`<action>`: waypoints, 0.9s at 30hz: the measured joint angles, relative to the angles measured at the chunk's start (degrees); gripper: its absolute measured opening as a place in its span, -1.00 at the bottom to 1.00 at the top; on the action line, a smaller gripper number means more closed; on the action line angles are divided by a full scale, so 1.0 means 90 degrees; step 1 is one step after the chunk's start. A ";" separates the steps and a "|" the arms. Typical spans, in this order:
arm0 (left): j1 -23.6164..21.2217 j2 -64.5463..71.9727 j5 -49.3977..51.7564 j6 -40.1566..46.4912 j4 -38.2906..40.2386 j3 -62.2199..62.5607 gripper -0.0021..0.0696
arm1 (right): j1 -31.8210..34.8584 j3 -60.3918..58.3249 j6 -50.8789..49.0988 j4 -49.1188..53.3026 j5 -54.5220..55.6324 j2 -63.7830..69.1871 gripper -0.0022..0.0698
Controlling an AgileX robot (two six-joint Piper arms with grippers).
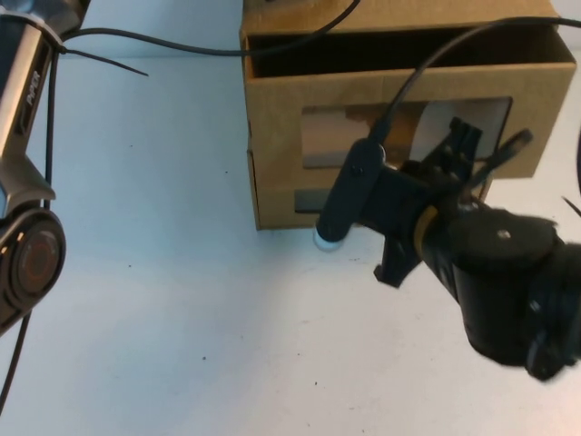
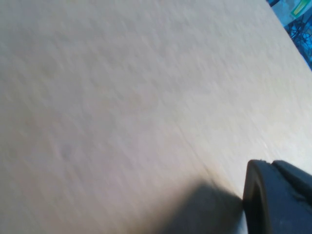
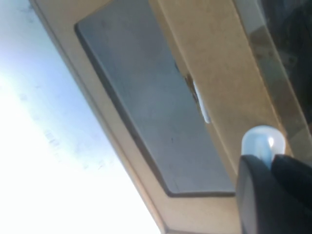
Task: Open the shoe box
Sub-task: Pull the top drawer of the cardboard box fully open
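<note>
**Where the Shoe Box Stands**

As the high view shows, the brown shoe box (image 1: 272,136) stands on the far side of the pale surface (image 1: 182,345), a bit to the right of the middle. It is made of plain cardboard. Its front wall has a see-through window (image 1: 327,136). Behind the window I can see pale brown and white patches, but I cannot tell what is inside the box. Along the top of the front wall runs a dark gap (image 1: 363,50), with a strip of cardboard behind it. A black cable (image 1: 182,41) runs in from the left and passes over the top left corner of the box.

The right pincer (image 1: 467,150) is just in front of the box's front wall, over the right part of the window. I cannot tell if it touches the box. I also cannot tell if it is open or shut, or if it has hold of anything. The right wrist view looks close up at the cardboard and the grey window.

The left pincer (image 2: 275,197) shows only as a black bit in the left wrist view, above the bare surface. I cannot tell if it is open or shut. The left arm (image 1: 27,182) is at the left edge, well apart from the box. It has white letters (image 1: 34,89) on it, too small to read for sure.
</note>
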State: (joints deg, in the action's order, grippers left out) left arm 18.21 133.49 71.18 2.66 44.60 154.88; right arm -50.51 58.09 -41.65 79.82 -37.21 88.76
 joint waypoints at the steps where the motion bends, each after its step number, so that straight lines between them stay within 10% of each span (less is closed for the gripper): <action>1: 0.0000 -0.0003 0.0000 0.0000 0.0000 0.0000 -0.95 | -0.0124 -0.0085 0.0000 -0.0113 -0.0107 -0.0123 -0.90; 27: 0.0000 -0.0015 0.0015 -0.0099 -0.0071 0.0000 -0.95 | -0.2517 -0.0751 0.0330 -0.2230 -0.2349 -0.1069 -0.90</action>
State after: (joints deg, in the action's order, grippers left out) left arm 18.21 133.36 71.31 1.78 43.96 154.88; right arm -73.16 51.33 -38.68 59.75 -58.35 79.14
